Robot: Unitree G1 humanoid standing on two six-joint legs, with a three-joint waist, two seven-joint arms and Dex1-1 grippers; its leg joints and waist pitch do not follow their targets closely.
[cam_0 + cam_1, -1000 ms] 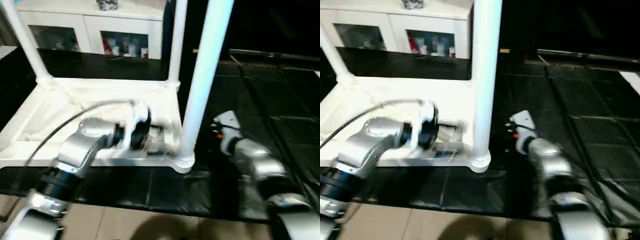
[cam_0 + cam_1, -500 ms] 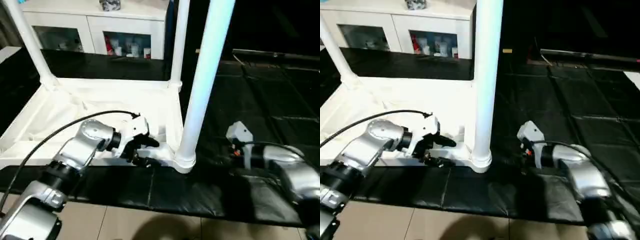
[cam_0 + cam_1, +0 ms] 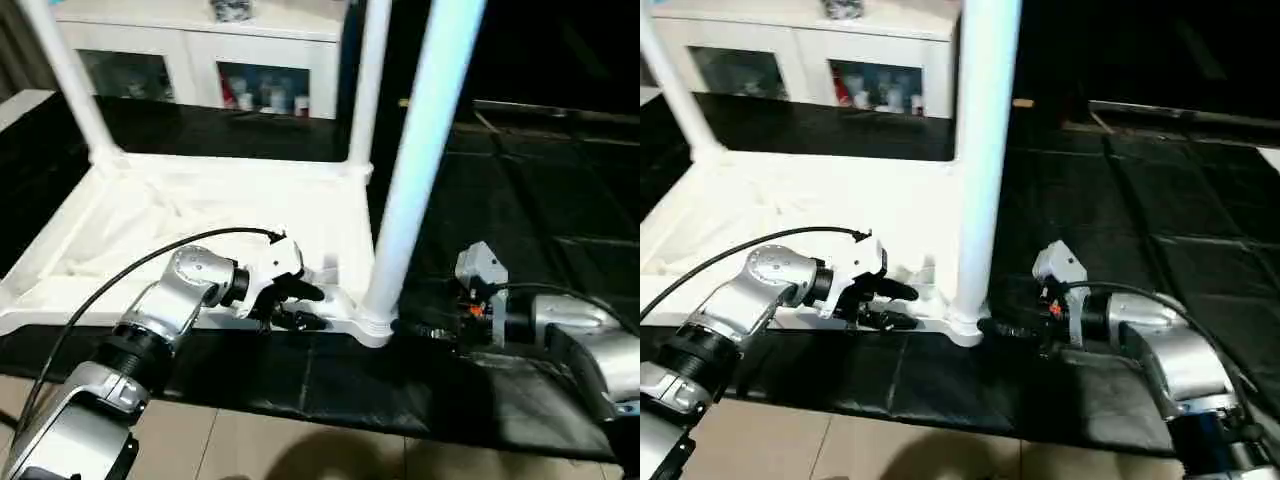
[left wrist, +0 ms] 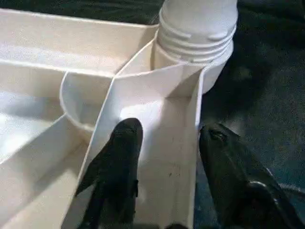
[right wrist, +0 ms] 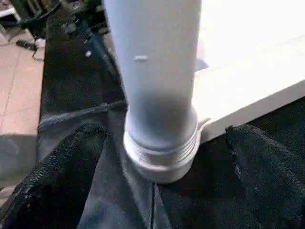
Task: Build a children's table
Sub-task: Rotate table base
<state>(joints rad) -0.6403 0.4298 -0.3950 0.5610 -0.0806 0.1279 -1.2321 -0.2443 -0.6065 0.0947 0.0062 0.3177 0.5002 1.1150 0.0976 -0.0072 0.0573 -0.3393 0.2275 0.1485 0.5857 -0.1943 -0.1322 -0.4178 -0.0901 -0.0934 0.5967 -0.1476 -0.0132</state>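
The white table top (image 3: 200, 200) lies underside up on a black mat. Three white legs stand in its corner sockets: the near right leg (image 3: 415, 170), a far right leg (image 3: 365, 80) and a far left leg (image 3: 70, 80). My left gripper (image 3: 300, 305) is open at the near rim beside the near right socket (image 4: 195, 52). One of its fingers (image 4: 119, 148) rests in the ribbed channel and the other lies outside the wall. My right gripper (image 3: 1005, 327) is open at the base of the near right leg (image 5: 157, 86), one finger on each side of it.
A white cabinet (image 3: 200, 60) with glass doors stands behind the table top. The black mat (image 3: 540, 200) spreads wide to the right. Tan floor (image 3: 300, 450) runs along the mat's near edge. A black cable (image 3: 120, 275) loops over my left forearm.
My left gripper has come down from over the top's inside to its near rim by the corner socket. My right gripper has moved in to the leg's base. The camera shifted slightly.
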